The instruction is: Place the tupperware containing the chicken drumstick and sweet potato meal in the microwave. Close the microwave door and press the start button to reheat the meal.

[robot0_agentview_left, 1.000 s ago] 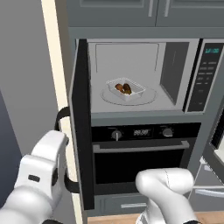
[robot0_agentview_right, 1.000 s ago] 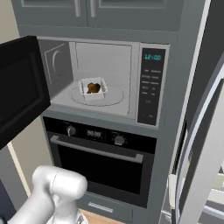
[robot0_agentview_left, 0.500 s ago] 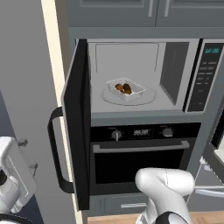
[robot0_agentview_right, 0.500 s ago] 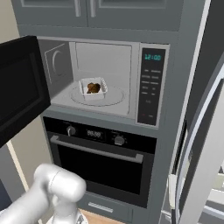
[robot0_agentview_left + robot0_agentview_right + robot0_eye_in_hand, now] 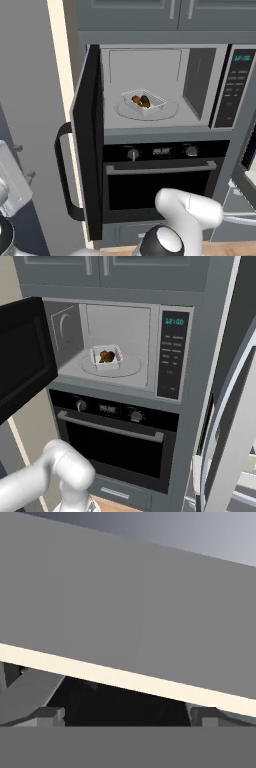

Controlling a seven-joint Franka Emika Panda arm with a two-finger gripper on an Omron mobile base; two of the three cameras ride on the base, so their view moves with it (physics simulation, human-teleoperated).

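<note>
Left base view: tupperware (image 5: 144,101) with its meal rests on the turntable inside the microwave (image 5: 165,85), the microwave door (image 5: 86,145) swung open; gripper aperture indeterminable.

Your arm (image 5: 187,212) rises from the lower right of the left base view, white elbow bent, then sweeps low toward the left edge, where a white link (image 5: 12,182) shows. In the right base view the elbow (image 5: 67,471) sits at lower left. Your gripper's (image 5: 125,714) fingertips (image 5: 47,714) stand spread well apart, holding nothing.
</note>
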